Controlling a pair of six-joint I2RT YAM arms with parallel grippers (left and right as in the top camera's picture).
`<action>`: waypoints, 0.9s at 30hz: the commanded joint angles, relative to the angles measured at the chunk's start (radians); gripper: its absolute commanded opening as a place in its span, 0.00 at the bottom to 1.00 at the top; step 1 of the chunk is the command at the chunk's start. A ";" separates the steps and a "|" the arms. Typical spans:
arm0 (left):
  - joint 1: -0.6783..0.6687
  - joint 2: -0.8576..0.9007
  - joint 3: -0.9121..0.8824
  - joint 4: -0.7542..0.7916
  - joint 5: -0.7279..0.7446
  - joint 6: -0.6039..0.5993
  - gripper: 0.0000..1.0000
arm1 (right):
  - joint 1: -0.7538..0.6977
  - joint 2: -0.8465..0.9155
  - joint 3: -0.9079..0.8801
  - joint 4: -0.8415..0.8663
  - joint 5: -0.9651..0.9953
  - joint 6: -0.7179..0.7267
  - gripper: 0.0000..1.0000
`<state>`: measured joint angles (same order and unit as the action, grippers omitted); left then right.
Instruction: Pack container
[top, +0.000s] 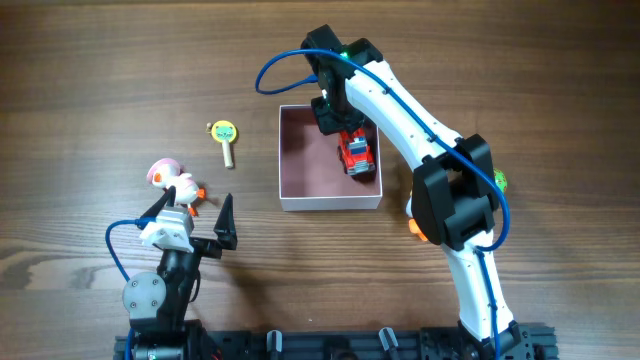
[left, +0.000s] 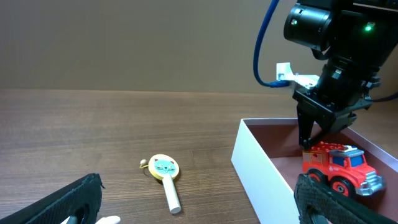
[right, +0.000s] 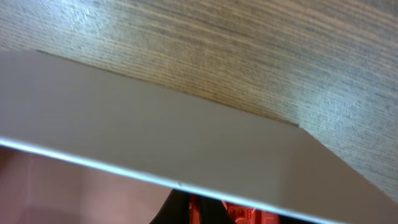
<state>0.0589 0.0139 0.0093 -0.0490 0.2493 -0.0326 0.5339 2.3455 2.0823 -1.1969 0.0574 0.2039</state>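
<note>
The right pincer (left: 321, 135), grip untellable, hangs over the truck (top: 356, 153) set inside the container (top: 300, 160) mid-counter (top: 80, 100), while the left pincer (top: 193, 222) gapes wide by the pink toy (top: 168, 177), likely its next pick.

The table (top: 90, 70) is matt grained wood, the container (top: 330, 202) looks like matt white-and-pink card, and the fire truck (top: 356, 153) is glossy red plastic.

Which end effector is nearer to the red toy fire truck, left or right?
Right. The right end effector hangs over the red toy fire truck; the left end effector is far outside the white box.
</note>
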 joint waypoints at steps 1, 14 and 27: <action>-0.005 -0.007 -0.004 -0.005 -0.003 -0.006 1.00 | 0.000 0.010 0.043 -0.026 0.031 0.010 0.07; -0.005 -0.007 -0.004 -0.005 -0.003 -0.006 1.00 | 0.000 -0.100 0.055 -0.083 0.033 0.036 0.08; -0.005 -0.007 -0.004 -0.005 -0.003 -0.006 1.00 | -0.006 -0.099 0.051 -0.070 0.084 0.061 0.11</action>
<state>0.0589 0.0139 0.0093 -0.0490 0.2489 -0.0326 0.5335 2.2620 2.1162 -1.2816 0.0826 0.2424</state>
